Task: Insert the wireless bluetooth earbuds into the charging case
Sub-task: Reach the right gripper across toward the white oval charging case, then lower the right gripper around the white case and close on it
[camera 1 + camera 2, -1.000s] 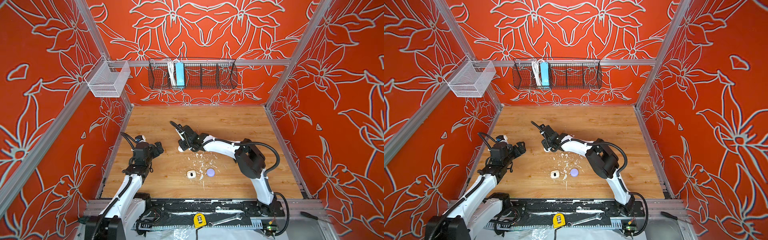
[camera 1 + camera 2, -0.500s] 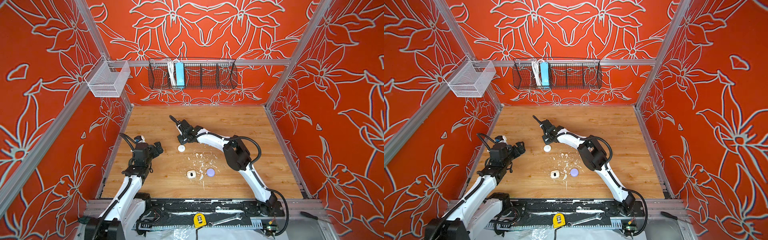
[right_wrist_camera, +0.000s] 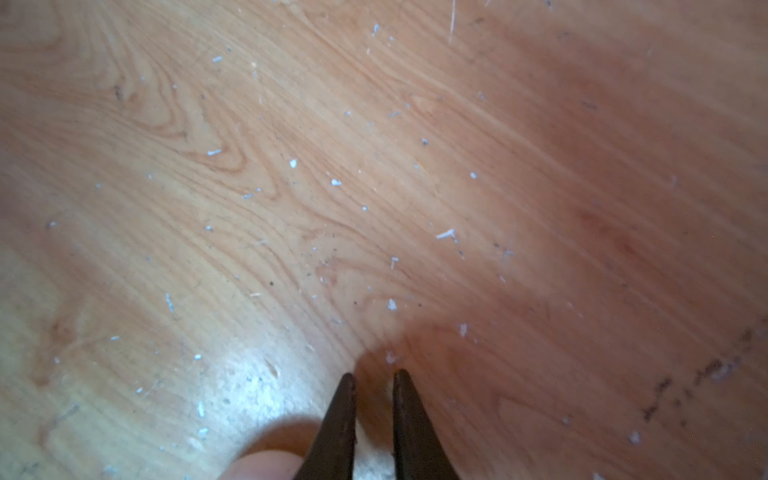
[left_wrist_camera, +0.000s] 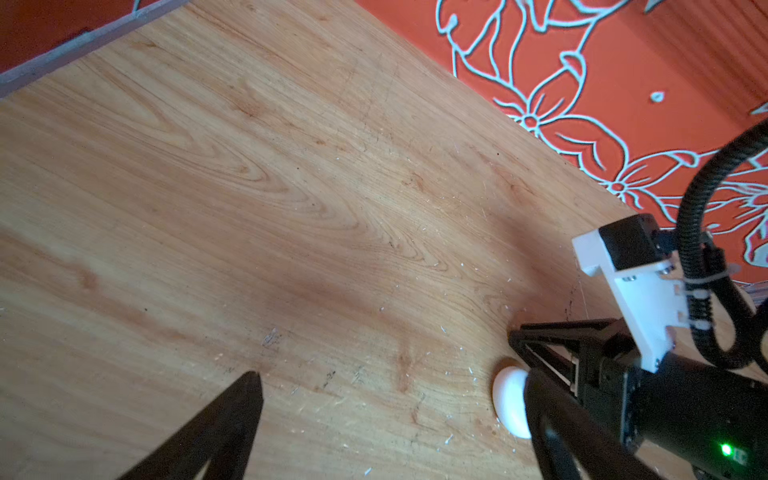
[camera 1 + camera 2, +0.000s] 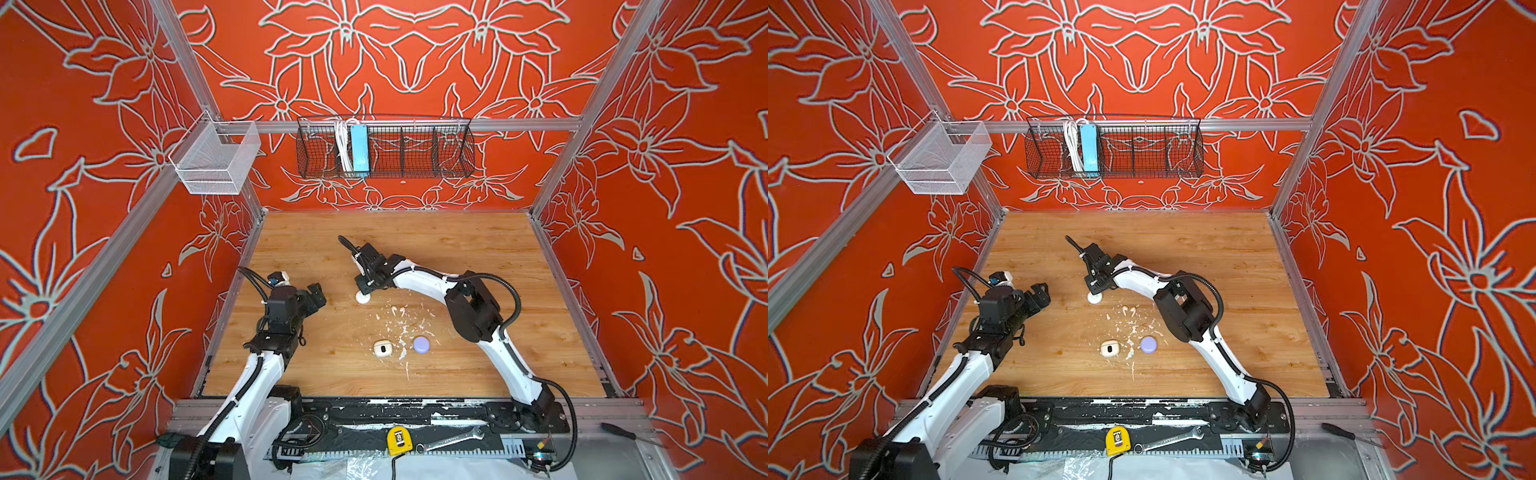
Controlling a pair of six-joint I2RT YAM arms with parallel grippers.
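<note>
Two tiny white earbuds (image 5: 398,309) (image 5: 1128,310) lie among white flecks mid-table. A cream charging case (image 5: 381,348) (image 5: 1109,348) lies open nearer the front, with a lavender round case (image 5: 421,344) (image 5: 1148,344) to its right. A white round case (image 5: 363,297) (image 5: 1094,298) (image 4: 510,399) lies farther back. My right gripper (image 5: 362,287) (image 5: 1094,287) (image 3: 374,374) hovers right over it, jaws a sliver apart with nothing seen between the tips. My left gripper (image 5: 312,293) (image 5: 1038,293) (image 4: 392,386) stands wide open and empty, left of the white case.
White paint flecks (image 5: 405,332) are scattered around the cases. A black wire basket (image 5: 384,147) and a white mesh bin (image 5: 216,160) hang on the walls above the table. A tape measure (image 5: 399,440) and a wrench (image 5: 451,440) lie on the front rail.
My right gripper's jaws have narrowed almost together. It pulled back off the white round case, then dropped close over it again, elbow swinging left. The left arm has not moved.
</note>
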